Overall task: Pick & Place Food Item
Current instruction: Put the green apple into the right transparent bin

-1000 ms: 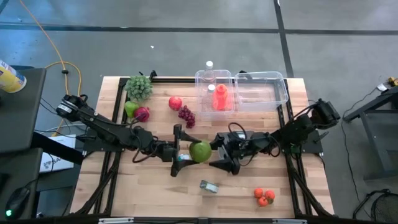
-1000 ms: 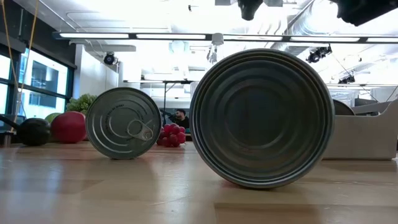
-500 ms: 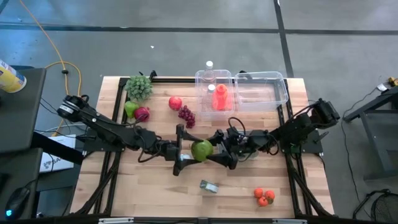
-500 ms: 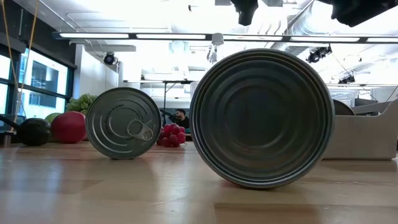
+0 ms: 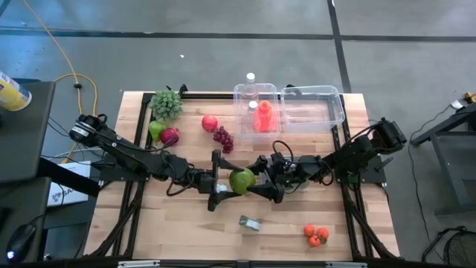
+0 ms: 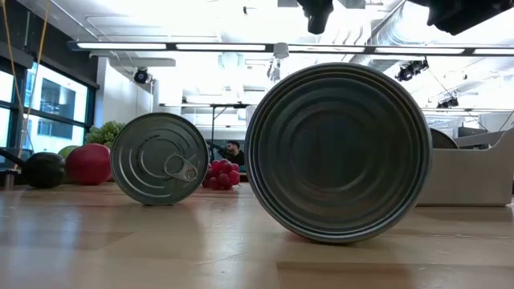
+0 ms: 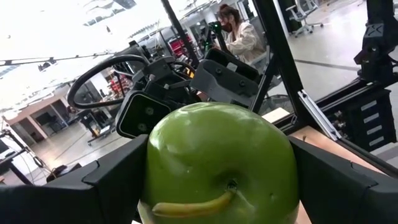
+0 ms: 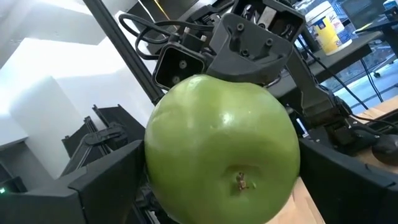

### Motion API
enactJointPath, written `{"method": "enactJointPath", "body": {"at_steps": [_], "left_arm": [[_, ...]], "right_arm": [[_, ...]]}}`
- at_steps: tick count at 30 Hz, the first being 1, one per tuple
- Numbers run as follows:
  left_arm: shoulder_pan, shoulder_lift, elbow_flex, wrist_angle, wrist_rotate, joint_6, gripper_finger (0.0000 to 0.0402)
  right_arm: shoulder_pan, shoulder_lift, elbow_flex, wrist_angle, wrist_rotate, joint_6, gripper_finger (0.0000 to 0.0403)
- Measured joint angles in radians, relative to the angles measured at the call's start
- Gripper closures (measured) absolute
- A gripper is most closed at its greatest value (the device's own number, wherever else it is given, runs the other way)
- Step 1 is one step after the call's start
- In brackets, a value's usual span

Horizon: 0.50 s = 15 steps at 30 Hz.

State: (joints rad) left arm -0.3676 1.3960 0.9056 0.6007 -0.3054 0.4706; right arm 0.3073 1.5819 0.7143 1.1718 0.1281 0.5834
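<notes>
Midtable, green apple [image 5: 240, 180] pinched by left gripper [image 5: 223, 181], right gripper [image 5: 262, 183] fingers spread around it

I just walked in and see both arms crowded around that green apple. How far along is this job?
Midway, it seems. Done: the green apple is up off the table, held by the left gripper. In hand: the right gripper has its open fingers around the same apple, apparently a handover. Left: the apple still has to be set down, perhaps in the clear bin.
</notes>
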Motion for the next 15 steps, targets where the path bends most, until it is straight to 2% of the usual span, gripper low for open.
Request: {"method": "enactJointPath", "body": {"at_steps": [9,15], "left_arm": [[-0.002,0.002,-0.001,0.004,0.002,-0.024,0.0056],[-0.003,0.002,-0.002,0.008,0.002,-0.024,0.0053]], "right_arm": [[0.000,-0.003,0.000,-0.031,-0.010,0.019,0.0056],[0.000,-0.004,0.000,-0.048,-0.019,0.016,0.0053]]}}
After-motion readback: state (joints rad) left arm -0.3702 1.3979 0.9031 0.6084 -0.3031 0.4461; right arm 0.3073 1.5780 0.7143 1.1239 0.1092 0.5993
